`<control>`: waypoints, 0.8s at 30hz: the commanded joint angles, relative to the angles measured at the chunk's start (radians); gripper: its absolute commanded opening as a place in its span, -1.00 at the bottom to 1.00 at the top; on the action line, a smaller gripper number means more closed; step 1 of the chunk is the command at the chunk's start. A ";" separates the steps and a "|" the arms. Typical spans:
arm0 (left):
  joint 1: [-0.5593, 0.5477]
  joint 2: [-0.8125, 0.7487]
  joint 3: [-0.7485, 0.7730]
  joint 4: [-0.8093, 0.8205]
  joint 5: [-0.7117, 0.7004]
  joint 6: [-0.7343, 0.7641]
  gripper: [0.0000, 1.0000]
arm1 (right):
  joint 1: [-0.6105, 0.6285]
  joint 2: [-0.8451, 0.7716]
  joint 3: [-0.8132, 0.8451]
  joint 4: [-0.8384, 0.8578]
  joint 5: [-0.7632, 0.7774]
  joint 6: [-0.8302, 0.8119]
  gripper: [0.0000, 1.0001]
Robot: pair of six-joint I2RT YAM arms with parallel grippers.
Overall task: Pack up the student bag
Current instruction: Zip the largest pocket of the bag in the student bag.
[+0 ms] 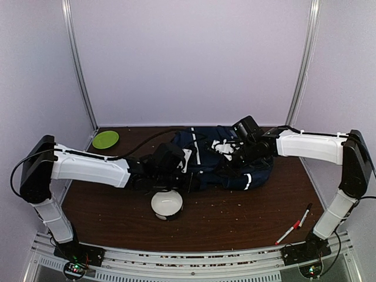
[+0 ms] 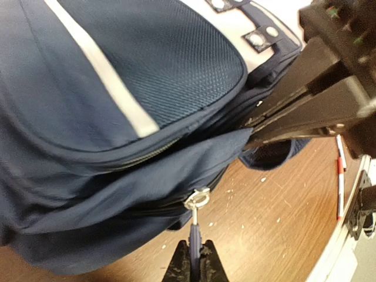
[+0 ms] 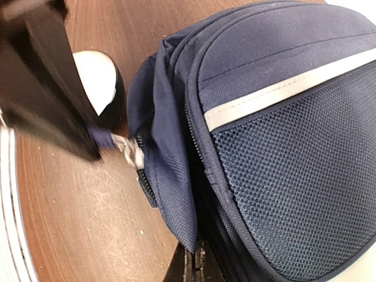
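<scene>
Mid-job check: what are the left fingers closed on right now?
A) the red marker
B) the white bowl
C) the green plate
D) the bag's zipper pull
D: in the left wrist view the left fingers are shut on the dark strap of the zipper pull, which is attached to the student bag.

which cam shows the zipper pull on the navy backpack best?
Left wrist: the silver metal zipper pull with navy tab sits sharp near centre, its tab shut in the left pincer, on the navy-blue fabric backpack. Right wrist shows it small and blurred at left. Top external: cannot make it out.
</scene>
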 commanded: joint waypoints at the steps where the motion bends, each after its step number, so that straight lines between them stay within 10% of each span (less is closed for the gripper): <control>1: 0.023 -0.099 -0.008 -0.184 -0.088 0.093 -1.00 | -0.086 -0.064 -0.087 0.004 0.195 -0.082 -1.00; 18: 0.178 -0.114 -0.069 -0.258 -0.087 0.219 -1.00 | -0.600 -0.118 -0.272 0.008 0.406 -0.262 -1.00; 24: 0.184 -0.097 -0.041 -0.168 0.046 0.263 -1.00 | -0.636 -0.158 -0.197 -0.119 0.180 -0.271 -0.74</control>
